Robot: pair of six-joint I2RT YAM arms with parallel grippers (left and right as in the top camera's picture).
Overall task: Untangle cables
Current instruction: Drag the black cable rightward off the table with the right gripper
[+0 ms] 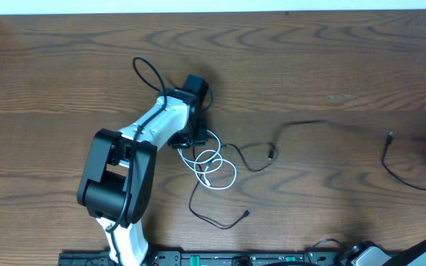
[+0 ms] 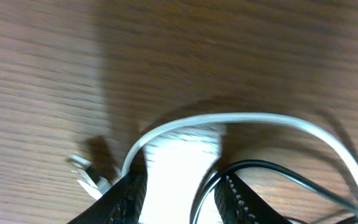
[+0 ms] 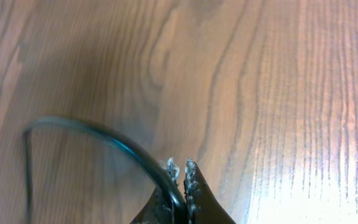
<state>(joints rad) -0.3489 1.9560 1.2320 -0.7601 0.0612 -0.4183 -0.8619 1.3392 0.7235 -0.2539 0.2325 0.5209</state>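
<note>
White cord [image 1: 214,171] lies looped at table centre, crossed by the black cord [image 1: 231,159]. Left gripper [image 2: 180,193] is spread around the white loop. Right gripper [image 3: 179,177] pinches a black cord at the right. Pulling could tighten the crossing or drag both.

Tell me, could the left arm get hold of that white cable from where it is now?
Probably yes. The left gripper is already down at the white cable, its fingers apart with the white loop curving just ahead of them. A black cable lies alongside, so it might get caught too.
</note>
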